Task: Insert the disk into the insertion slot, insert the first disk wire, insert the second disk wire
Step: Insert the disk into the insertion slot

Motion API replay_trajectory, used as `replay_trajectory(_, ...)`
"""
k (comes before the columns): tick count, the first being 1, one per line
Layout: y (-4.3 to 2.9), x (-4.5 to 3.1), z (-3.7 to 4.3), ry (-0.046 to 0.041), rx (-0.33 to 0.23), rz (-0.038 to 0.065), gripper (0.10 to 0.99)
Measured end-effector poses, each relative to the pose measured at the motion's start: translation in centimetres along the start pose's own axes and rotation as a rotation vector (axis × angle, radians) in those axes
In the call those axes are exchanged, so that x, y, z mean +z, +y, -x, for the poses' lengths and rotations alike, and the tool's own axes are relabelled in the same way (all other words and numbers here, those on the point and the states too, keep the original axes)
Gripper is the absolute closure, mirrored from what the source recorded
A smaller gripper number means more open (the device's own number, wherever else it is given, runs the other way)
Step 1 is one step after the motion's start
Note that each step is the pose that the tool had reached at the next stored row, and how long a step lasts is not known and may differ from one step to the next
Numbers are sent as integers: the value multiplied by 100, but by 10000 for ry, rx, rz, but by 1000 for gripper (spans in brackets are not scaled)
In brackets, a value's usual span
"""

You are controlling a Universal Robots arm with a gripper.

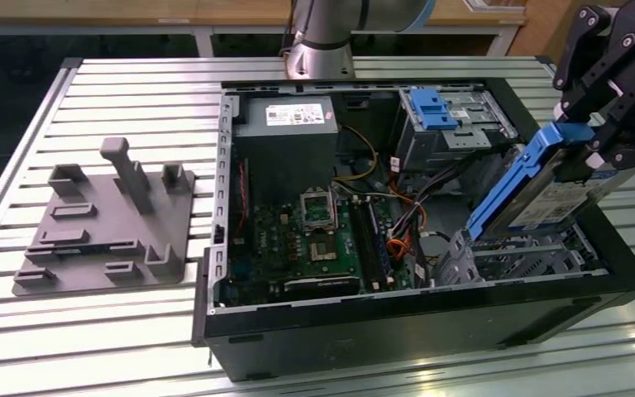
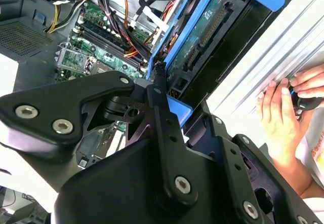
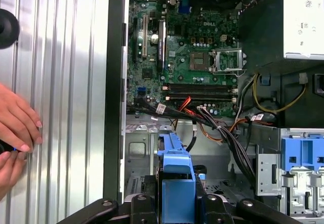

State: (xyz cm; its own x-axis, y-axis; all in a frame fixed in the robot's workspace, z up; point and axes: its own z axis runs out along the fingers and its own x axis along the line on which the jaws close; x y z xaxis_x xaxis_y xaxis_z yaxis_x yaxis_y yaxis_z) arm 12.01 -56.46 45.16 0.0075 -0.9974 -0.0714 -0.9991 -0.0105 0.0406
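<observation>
- While it hangs steeply tilted over the open computer case (image 1: 406,308), the disk (image 1: 547,200) shows as a flat silver-grey slab with a white label, framed by a bright blue plastic carrier.
- Its lower end reaches down to the small perforated metal cage (image 1: 522,252) in the case's near corner at the exterior view's right. I cannot tell whether the two touch.
- The gripper (image 1: 588,141) grips the disk's raised upper end. In the first wrist view the black fingers (image 3: 143,209) press against both sides of the blue carrier, clenched on it.
- The exterior view alone takes in the whole bench (image 1: 130,331). It shows a grey moulded fixture (image 1: 108,219) lying close beside the case at that view's left, the grey power supply (image 1: 284,124) at the case's far end, and a taller bay with a blue latch (image 1: 450,116) beside it.
- The second wrist view shows the disk's underside, with its dark circuit board and connector rows (image 2: 212,36).
- Both wrist views show a person's hand (image 2: 278,117) resting on the bench just outside the case wall.
- The first wrist view looks down on the green motherboard (image 3: 192,57) and on a bundle of black and orange cables (image 3: 217,122).
</observation>
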Motion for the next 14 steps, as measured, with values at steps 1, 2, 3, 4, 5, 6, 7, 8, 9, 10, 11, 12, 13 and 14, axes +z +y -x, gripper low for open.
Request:
replay_trajectory(1,0,3,-1,0,0,0,722)
replay_trajectory(2,0,7,-1,0,0,0,722)
replay_trajectory(3,0,10,-1,1,0,0,722)
replay_trajectory(4,-1,14,-2,1,0,0,722)
replay_trajectory(5,-1,18,-2,1,0,0,722)
replay_trajectory(6,-1,22,-2,1,0,0,722)
replay_trajectory(7,-1,26,-3,0,0,0,722)
replay_trajectory(8,-1,30,-3,0,0,0,722)
replay_trajectory(9,-2,34,-3,1,0,0,722)
replay_trajectory(10,-2,38,-4,0,0,0,722)
replay_trajectory(11,-2,42,-5,0,0,0,722)
replay_trajectory(12,-2,46,-5,1,0,0,722)
replay_trajectory(13,-2,50,-6,0,0,0,722)
replay_trajectory(14,-2,55,-6,0,0,0,722)
